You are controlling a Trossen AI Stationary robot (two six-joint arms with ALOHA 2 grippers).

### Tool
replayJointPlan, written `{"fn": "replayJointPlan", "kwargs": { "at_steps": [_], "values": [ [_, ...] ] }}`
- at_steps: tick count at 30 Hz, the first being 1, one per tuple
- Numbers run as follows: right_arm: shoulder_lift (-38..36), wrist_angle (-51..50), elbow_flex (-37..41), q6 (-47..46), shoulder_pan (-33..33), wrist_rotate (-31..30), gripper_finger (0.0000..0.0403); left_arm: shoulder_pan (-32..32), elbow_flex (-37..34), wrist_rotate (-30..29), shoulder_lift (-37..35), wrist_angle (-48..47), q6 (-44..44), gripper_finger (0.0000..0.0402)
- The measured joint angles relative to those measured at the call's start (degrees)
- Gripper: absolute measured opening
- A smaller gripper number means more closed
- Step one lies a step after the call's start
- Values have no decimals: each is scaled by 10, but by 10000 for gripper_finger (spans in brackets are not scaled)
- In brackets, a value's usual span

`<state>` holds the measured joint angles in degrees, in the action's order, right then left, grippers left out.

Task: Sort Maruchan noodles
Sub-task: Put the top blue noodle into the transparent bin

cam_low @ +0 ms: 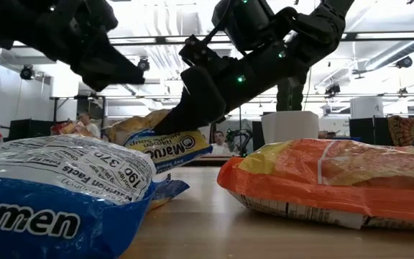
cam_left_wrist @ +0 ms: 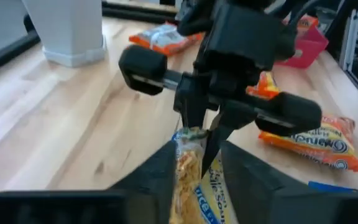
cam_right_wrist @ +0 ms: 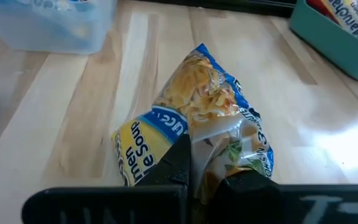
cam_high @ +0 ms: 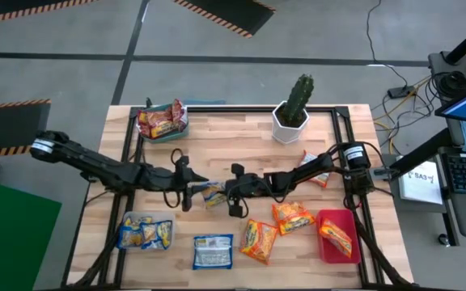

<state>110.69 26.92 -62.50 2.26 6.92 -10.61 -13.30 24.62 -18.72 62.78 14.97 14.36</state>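
Note:
A blue-yellow Maruchan packet (cam_high: 212, 195) hangs over the table's middle between my two grippers. My right gripper (cam_high: 226, 194), reaching in from the right, is shut on it. My left gripper (cam_left_wrist: 197, 180), coming from the left, stands open with its fingers still above the packet. Two orange packets (cam_high: 259, 241) (cam_high: 291, 217) and a blue one (cam_high: 213, 252) lie flat on the near side. Another packet (cam_high: 314, 171) lies under the right arm. My right gripper pinches the packet's crinkled end seam (cam_right_wrist: 211, 144) between its two fingers (cam_low: 192, 97). The fingers come from the table's right, slanting downward. The packet (cam_low: 171, 140) is held up off the table, tilted, and the blue packet in front hides its lower end.
A green tray (cam_high: 183, 128) with red packets stands far left. A clear tray (cam_high: 129, 218) with blue packets stands near left. A red tray (cam_high: 324, 250) holds an orange packet near right. A cactus in a white pot (cam_high: 291, 117) stands at the far edge.

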Motion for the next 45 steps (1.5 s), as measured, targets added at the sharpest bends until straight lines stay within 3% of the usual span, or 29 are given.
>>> {"fn": "replayJointPlan", "kwargs": {
  "at_steps": [9, 17, 22, 29, 38, 45],
  "values": [
    [0, -1, 0, 6, 0, 0, 9, 1, 1, -19, 90, 27, 12, 238],
    [0, -2, 0, 9, 1, 1, 9, 12, 1, -32, 173, 52, 12, 267],
    [0, -3, 0, 10, 1, 2, 9, 12, 1, -16, 192, 61, 12, 243],
    [0, -4, 0, 1, 1, 2, 23, 12, 1, -13, 189, 56, 12, 172],
    [-10, -23, 1, -23, -1, 5, 112, 11, 14, -12, 189, 39, 14, 76],
    [-68, -127, 1, -28, -9, 5, 187, 5, 87, -12, 189, -102, 8, 38]
  ]
}}
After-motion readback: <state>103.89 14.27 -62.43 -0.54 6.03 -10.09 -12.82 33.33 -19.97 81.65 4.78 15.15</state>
